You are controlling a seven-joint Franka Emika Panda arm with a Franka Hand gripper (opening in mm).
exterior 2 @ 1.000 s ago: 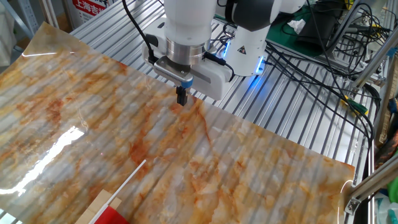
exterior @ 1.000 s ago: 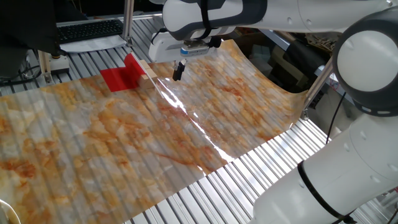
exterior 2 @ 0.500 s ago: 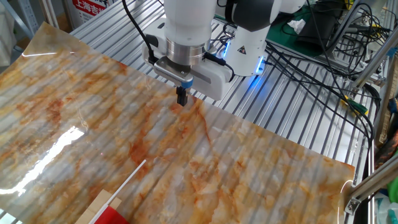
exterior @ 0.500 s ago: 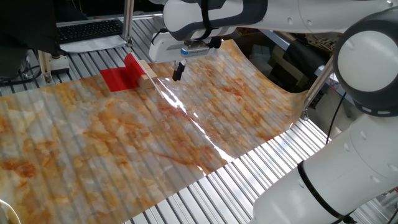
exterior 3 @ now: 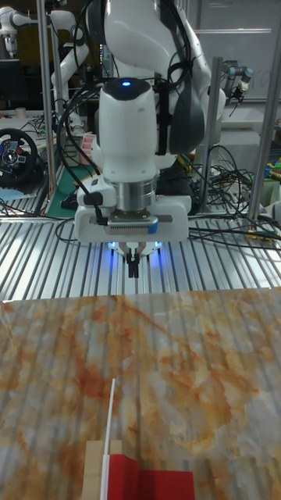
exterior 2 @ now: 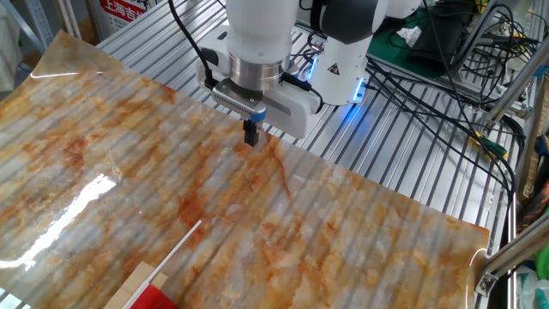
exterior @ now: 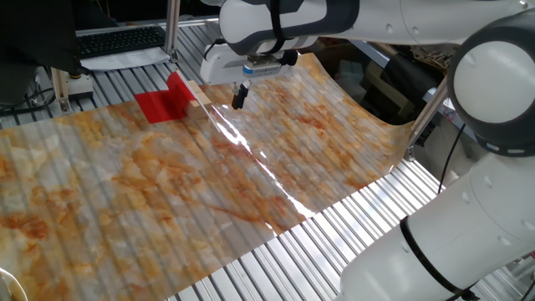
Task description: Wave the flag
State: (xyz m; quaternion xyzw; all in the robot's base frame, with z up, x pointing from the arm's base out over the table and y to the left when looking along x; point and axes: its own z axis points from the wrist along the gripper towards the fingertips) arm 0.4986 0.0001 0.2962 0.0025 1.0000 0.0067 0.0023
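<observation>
Nearest the tall fixed camera, the flag [exterior 3: 148, 483] lies flat at the near edge of the orange-marbled sheet [exterior 3: 195, 367]: red cloth spread on the sheet, tan wooden block [exterior 3: 94, 469] at its side, and a thin white stick [exterior 3: 110, 414] pointing from the block toward the robot. Lying loose and untouched, it probably offers the stick or block as the part to grasp. The sheet covers the ribbed metal surface [exterior 2: 386, 163] and curls up at one far end. Beyond the flag, well apart from it, the gripper [exterior 3: 134, 268] hangs above the sheet's far edge with fingers pressed together, clenched on nothing. The reach for the flag appears not yet begun. Farthest back, a red-and-white sign [exterior 2: 124, 9] shows at the frame edge; its writing is too small to read.
</observation>
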